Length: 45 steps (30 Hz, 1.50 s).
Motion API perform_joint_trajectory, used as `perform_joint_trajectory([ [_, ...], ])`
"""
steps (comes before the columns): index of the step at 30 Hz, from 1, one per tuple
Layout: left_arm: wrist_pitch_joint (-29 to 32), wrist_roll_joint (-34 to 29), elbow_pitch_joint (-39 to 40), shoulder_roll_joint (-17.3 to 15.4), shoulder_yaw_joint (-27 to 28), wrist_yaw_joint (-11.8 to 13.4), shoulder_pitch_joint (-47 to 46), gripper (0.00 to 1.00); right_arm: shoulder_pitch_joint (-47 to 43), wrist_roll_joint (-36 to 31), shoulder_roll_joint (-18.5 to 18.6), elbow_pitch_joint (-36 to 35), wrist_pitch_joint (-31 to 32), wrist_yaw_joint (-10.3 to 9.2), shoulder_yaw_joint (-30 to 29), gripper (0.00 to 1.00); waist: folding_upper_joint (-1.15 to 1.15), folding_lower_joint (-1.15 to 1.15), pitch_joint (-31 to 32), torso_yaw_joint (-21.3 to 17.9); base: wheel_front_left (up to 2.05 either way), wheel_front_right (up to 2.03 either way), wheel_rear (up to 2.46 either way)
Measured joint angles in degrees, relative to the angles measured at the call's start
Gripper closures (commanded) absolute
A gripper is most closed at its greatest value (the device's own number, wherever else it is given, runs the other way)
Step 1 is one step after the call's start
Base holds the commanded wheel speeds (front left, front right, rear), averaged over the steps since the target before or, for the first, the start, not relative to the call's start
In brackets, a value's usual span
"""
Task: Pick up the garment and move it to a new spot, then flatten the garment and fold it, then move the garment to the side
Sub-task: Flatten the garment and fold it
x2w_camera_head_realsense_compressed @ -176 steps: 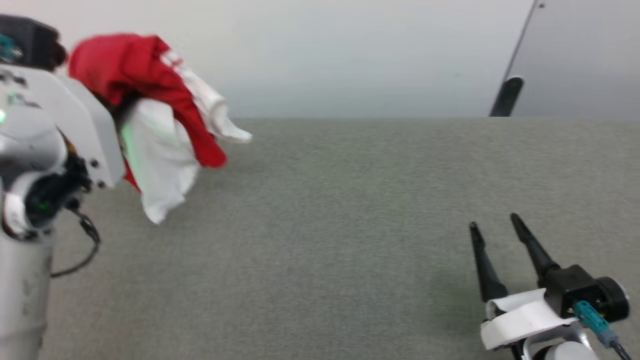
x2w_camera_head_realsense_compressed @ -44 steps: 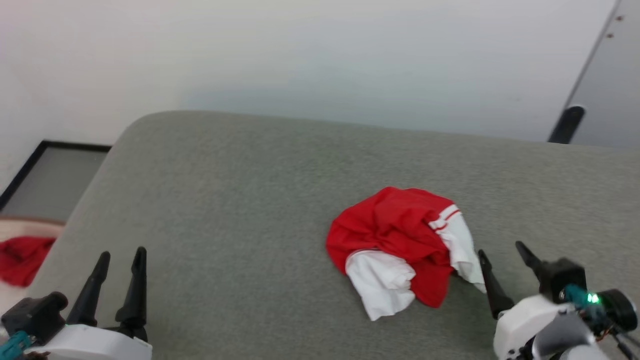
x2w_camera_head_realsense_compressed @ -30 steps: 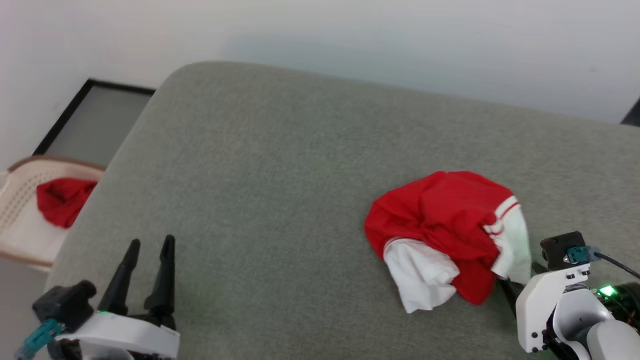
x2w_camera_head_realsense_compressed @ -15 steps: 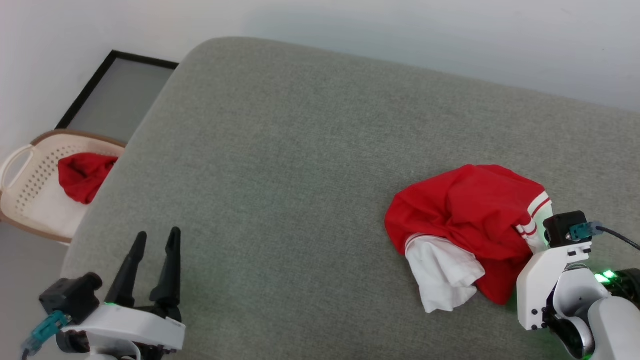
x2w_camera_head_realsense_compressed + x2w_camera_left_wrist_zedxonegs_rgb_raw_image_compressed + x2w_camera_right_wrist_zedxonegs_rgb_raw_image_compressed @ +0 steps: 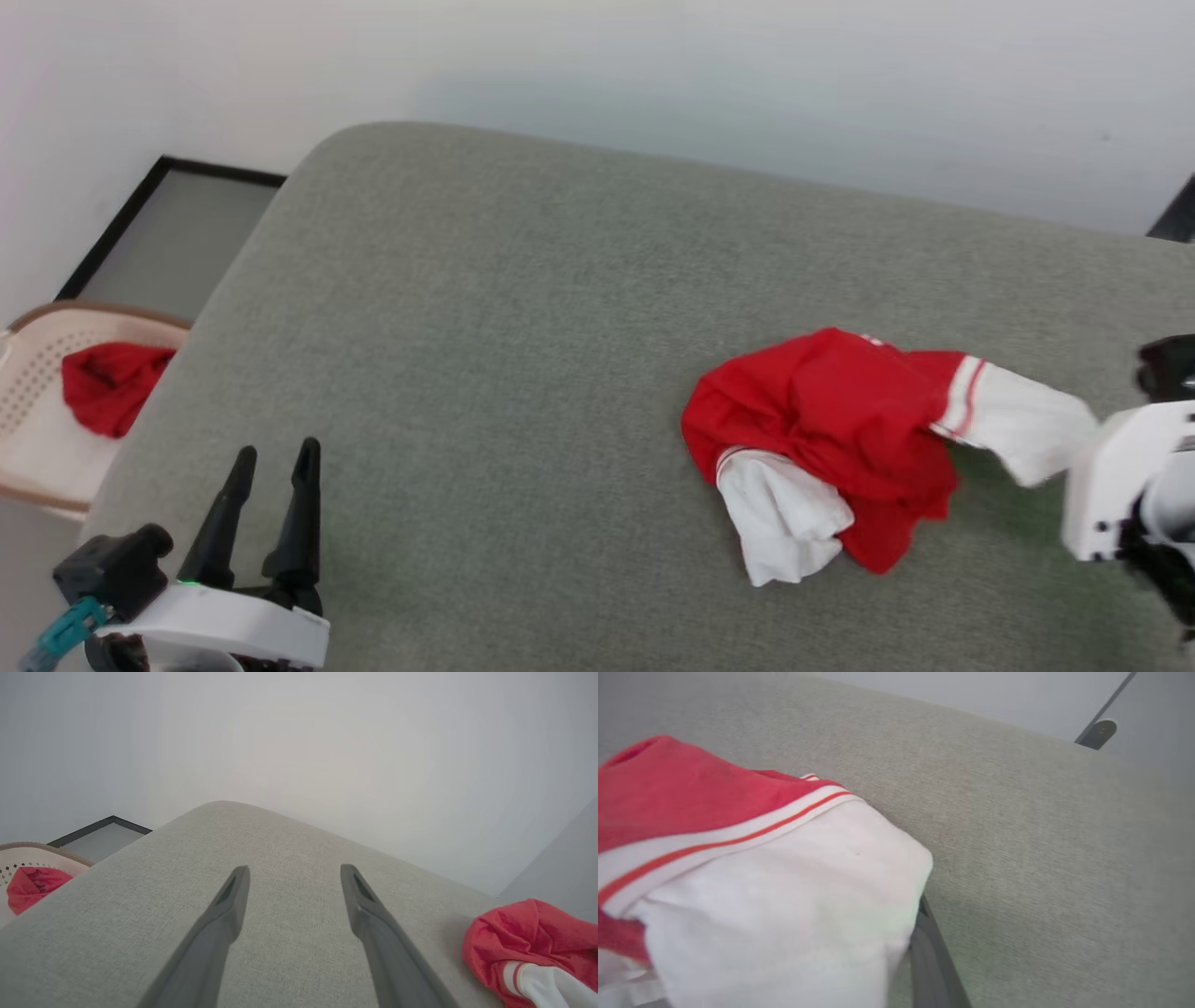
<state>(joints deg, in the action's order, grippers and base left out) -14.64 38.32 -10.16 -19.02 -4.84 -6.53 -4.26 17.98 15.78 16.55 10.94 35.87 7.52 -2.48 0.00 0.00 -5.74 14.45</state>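
Soft, even light is filling every view, faint shadow lying beside the garment (image 5: pixel 822 420), right wrist view blurring.

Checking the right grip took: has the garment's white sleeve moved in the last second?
Yes. The white sleeve has been drawn rightward, away from the grey table's rounded corner, by the right gripper shut on it; the red bunch stayed put.

L hand (image 5: pixel 277 450) open, fingers fwd; R hand (image 5: pixel 927 952) clamped shut, far right.
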Motion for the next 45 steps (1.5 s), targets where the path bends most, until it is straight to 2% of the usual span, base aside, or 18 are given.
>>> perform_joint_trajectory([
  [7,0.35,0.43,0.57,-0.26,-0.08,0.22,0.50,0.00,-2.44,-0.27,4.14,-2.18,0.55,0.00,-6.51,1.00,0.00,0.00,1.10,-2.15,0.00,0.00,0.00],
  [13,0.44,0.60,0.68,-0.25,-0.54,0.22,0.54,0.00,-5.37,-2.40,6.69,-0.80,0.42,0.00,-12.94,1.00,0.00,0.00,1.09,-3.27,0.00,0.00,0.00],
  [18,0.48,0.75,0.67,-0.13,-1.04,0.23,0.52,0.00,-7.84,-4.93,6.32,2.61,-0.74,0.00,-17.81,1.00,0.00,0.00,0.71,-3.65,0.00,0.00,0.00],
  [24,0.77,1.08,0.19,-0.04,-1.91,0.14,-0.01,0.00,-7.59,-5.66,4.27,9.84,-4.09,0.00,-18.93,1.00,0.00,0.00,0.06,-4.15,0.00,0.00,0.00],
  [25,0.88,1.13,0.10,-0.04,-2.00,0.14,-0.13,0.00,-7.24,-5.81,4.24,10.98,-4.91,0.00,-18.68,0.84,0.00,0.00,-0.01,-4.27,0.00,0.00,0.00],
  [26,0.99,1.14,0.00,-0.05,-2.09,0.14,-0.16,0.00,-6.66,-5.82,4.19,12.15,-5.59,0.00,-18.56,0.53,0.00,0.00,-0.03,-4.41,0.00,0.00,0.00],
  [27,1.01,1.26,-0.04,-0.08,-2.13,0.14,-0.17,0.00,-5.98,-5.81,4.04,13.10,-6.17,0.00,-18.48,0.00,0.00,0.00,-0.02,-4.57,0.00,0.00,0.00],
  [34,2.50,1.56,0.53,-1.29,-2.30,0.15,0.07,0.00,-3.45,-5.45,4.34,13.77,-7.47,0.00,-14.21,0.00,0.00,0.00,1.03,-6.08,0.00,0.00,0.00],
  [40,5.08,2.45,3.58,-2.40,-2.37,0.51,0.76,0.00,-3.17,-4.28,4.69,5.45,-11.34,0.00,-11.13,0.00,0.00,0.00,2.22,-8.08,0.00,0.00,0.00],
  [45,8.64,3.19,7.37,-3.71,-2.69,1.08,0.80,0.00,-4.40,-4.33,2.04,-1.66,-14.79,0.00,-9.01,0.00,0.00,0.00,2.96,-10.11,0.00,0.00,0.00],
])
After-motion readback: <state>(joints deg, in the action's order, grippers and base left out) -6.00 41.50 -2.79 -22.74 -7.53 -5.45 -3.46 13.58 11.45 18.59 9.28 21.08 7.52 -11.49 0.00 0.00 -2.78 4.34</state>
